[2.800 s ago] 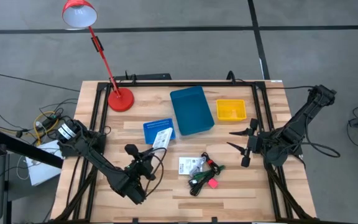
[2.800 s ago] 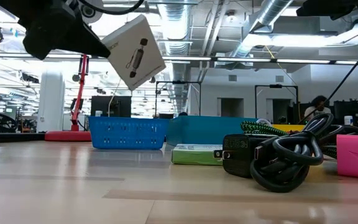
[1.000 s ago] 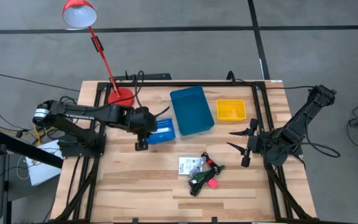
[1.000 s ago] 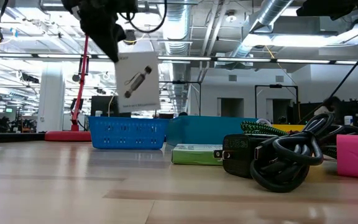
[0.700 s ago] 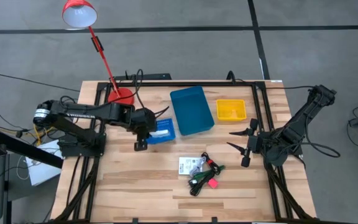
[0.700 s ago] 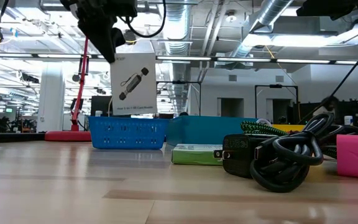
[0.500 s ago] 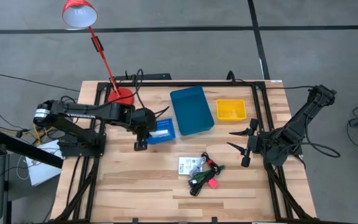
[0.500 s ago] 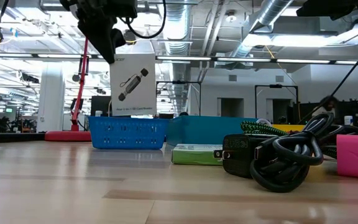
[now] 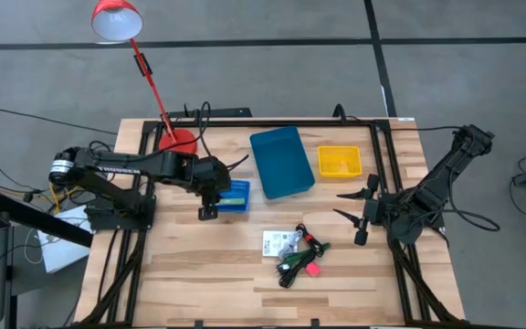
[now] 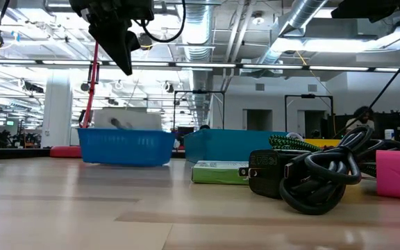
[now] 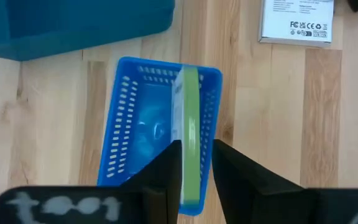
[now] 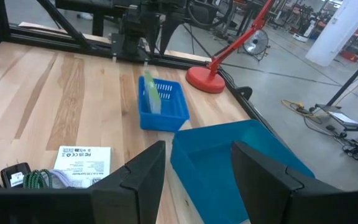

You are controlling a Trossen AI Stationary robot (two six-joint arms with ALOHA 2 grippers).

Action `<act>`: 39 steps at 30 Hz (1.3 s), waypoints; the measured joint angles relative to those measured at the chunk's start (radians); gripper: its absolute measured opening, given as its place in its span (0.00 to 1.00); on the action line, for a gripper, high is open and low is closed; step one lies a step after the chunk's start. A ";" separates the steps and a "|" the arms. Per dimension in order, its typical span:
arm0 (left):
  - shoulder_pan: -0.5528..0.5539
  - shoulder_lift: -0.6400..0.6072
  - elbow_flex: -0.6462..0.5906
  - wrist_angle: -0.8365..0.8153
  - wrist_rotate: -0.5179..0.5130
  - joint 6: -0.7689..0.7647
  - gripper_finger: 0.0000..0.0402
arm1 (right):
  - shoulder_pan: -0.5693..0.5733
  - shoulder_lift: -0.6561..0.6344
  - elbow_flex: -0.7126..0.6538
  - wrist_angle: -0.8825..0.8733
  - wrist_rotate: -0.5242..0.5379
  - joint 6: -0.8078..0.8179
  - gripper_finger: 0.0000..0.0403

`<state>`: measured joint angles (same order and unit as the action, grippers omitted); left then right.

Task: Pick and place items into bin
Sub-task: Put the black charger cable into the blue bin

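While on edge, green-sided box [image 11: 190, 144] sits in blue basket [image 11: 129, 127].

L arm reaches across from the table's left edge, wrist bent down, left gripper [image 9: 207, 203] pointing at the tabletop, fingers [image 11: 164, 171] slightly parted, nothing between them. R arm folded low at the right edge, right gripper [image 9: 352, 206] facing inward, fingers [image 12: 143, 180] spread wide, empty.

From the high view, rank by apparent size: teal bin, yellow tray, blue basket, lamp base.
1. Teal bin, clearly largest.
2. Yellow tray.
3. Blue basket and lamp base: too close to rank; the left arm covers part of the basket.
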<state>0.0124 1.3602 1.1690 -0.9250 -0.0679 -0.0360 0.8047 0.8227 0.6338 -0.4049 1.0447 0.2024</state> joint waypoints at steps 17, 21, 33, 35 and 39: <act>0.000 0.000 0.000 0.048 -0.052 -0.038 0.20 | 0.000 0.000 0.000 -0.012 0.000 0.001 0.44; -0.014 0.000 0.000 0.105 -0.053 -0.079 0.20 | 0.000 0.000 0.000 -0.021 0.000 0.001 0.44; -0.161 -0.001 -0.086 0.379 -0.049 -0.080 0.20 | 0.000 0.001 0.000 -0.037 -0.099 0.002 0.44; -0.184 0.003 -0.116 0.424 -0.049 -0.081 0.20 | 0.000 0.001 0.000 -0.037 -0.108 0.001 0.44; -0.223 0.022 -0.155 0.479 -0.050 -0.121 0.20 | 0.000 0.001 0.000 -0.037 -0.109 0.001 0.44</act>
<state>-0.2107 1.3821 1.0141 -0.4458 -0.1181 -0.1567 0.8047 0.8236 0.6338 -0.4418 0.9360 0.2035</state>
